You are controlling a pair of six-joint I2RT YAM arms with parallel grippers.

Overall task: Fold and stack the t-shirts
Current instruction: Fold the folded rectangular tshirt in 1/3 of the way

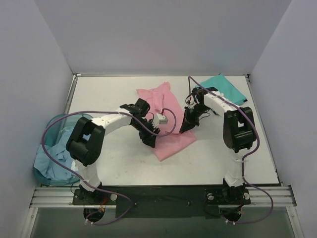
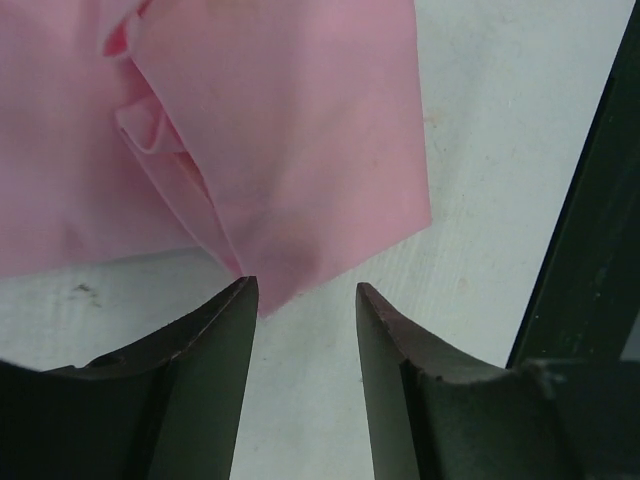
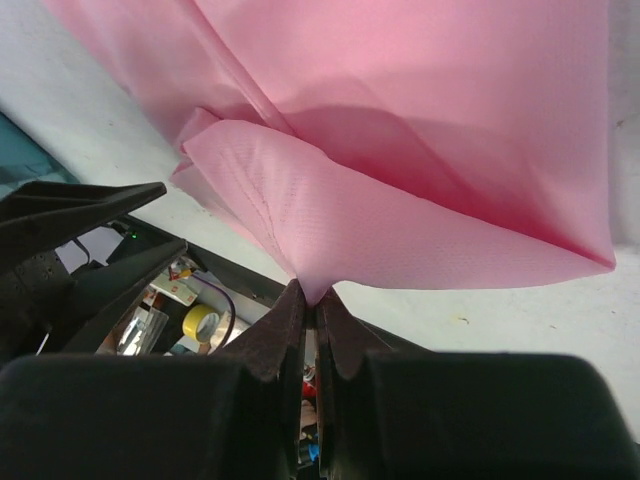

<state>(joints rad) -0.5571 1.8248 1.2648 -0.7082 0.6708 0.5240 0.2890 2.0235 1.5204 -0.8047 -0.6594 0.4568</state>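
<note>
Top view: I am working both arms over the light pink t-shirt [image 1: 173, 141], which is lying mid-table [image 1: 124, 163] as a long, partly folded strip. Its long axis is running from the far side toward my bases, its near end slanting to my right. My left gripper [image 1: 150, 136] is sitting at its left edge and my right gripper [image 1: 187, 126] at its right edge, in my judgement so that the 2 can handle opposite sides of 1 fold. The teal t-shirt [image 1: 225, 88] is waiting at the far right corner. The pale blue t-shirt [image 1: 52, 161] is spilling out of the blue basket [image 1: 54, 121] at my left. Left wrist view: my left gripper [image 2: 305, 290] is standing open and holding nothing, a pink corner [image 2: 280, 130] pointing into the gap just ahead of the tips. Right wrist view: my right gripper [image 3: 312, 295] is pinching fully closed on a folded point of the pink cloth [image 3: 420, 150], lifting that layer clear of the table, and the fabric is fanning away from the fingers.
</note>
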